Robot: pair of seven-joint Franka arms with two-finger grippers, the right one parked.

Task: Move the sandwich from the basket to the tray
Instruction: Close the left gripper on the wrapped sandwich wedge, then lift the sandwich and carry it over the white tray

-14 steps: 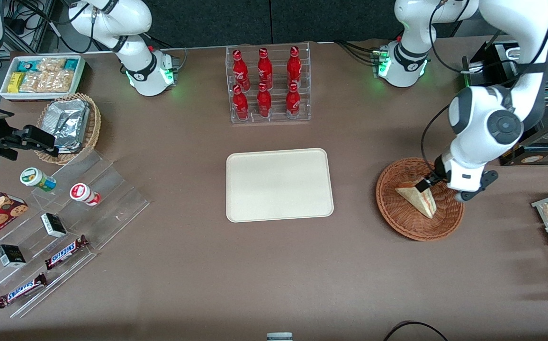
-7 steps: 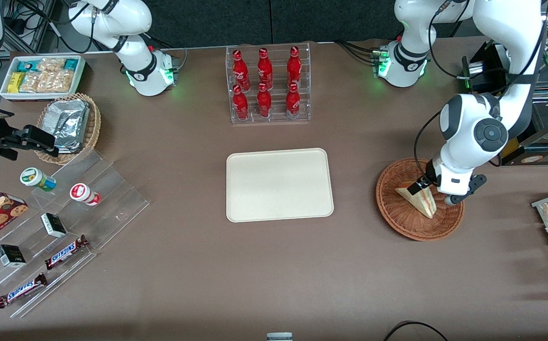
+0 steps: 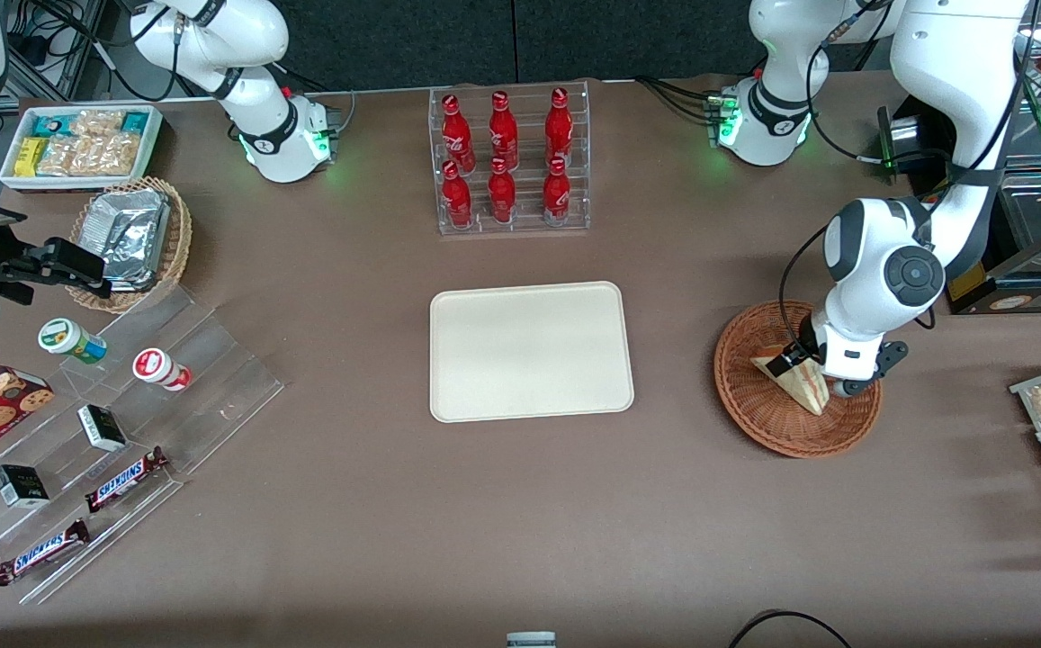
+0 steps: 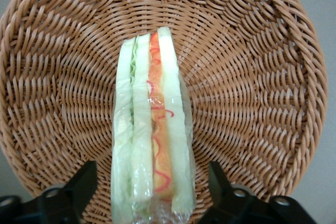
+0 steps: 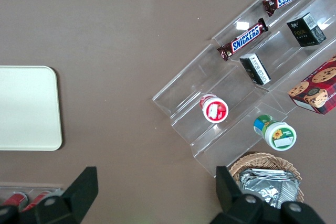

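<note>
Small triangular clear-wrapped sandwich [image 3: 794, 382] of pale white bread with green and pink-red filling sits in the round shallow reddish-brown woven wicker basket [image 3: 754, 414], standing on edge, layers up toward the wrist camera [image 4: 152, 145]. Basket [image 4: 252, 77] is toward the working arm's end of the brown table [image 3: 520, 504]. Left arm's black two-finger gripper [image 3: 806, 360] is down in the basket over the sandwich's wide end; wrist view shows its two dark fingers [image 4: 73, 192] spread, one on each side of the wedge with a gap to the wrap on both sides, not pinching it. Gripper midpoint there sits on the sandwich end [image 4: 152, 198]. Flat cream-white rectangular tray [image 3: 531, 351] with rounded corners and low rim lies mid-table, well apart from the basket, nothing on it; its corner also shows in the right wrist view [image 5: 26, 108]. Clear acrylic rack of red soda bottles [image 3: 507, 162] stands farther from the front camera than the tray. Toward the parked arm's end: lighter tan wicker basket with foil packs [image 3: 133, 238], clear stepped display [image 3: 124, 432] with Snickers bars [image 3: 124, 477], white box of snack packets [image 3: 79, 144].
</note>
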